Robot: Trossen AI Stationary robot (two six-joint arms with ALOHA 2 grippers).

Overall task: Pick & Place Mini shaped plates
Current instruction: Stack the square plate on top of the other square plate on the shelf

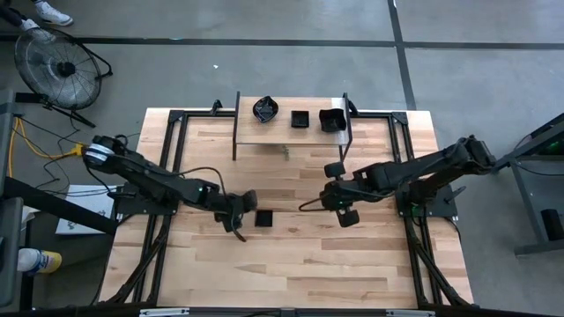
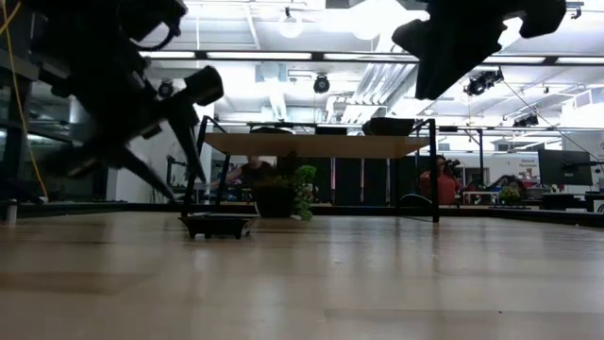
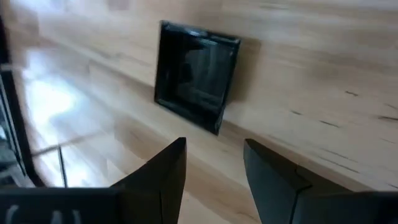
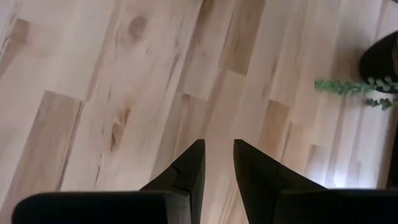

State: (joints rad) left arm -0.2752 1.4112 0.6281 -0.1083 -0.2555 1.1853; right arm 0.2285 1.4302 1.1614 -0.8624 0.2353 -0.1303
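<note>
**Square plate on the table, just ahead of the left claw**

The wooden table (image 1: 291, 255) carries a raised shelf (image 1: 264, 136) at its far edge, holding three black plates (image 1: 300, 119). The left claw (image 1: 240, 214) hangs low, fingers spread and holding nothing, with a square black plate (image 3: 196, 74) lying flat just in front of its tips. The right claw (image 1: 339, 189) hovers over bare wood, fingers slightly apart, empty. No readable writing shows.
</note>
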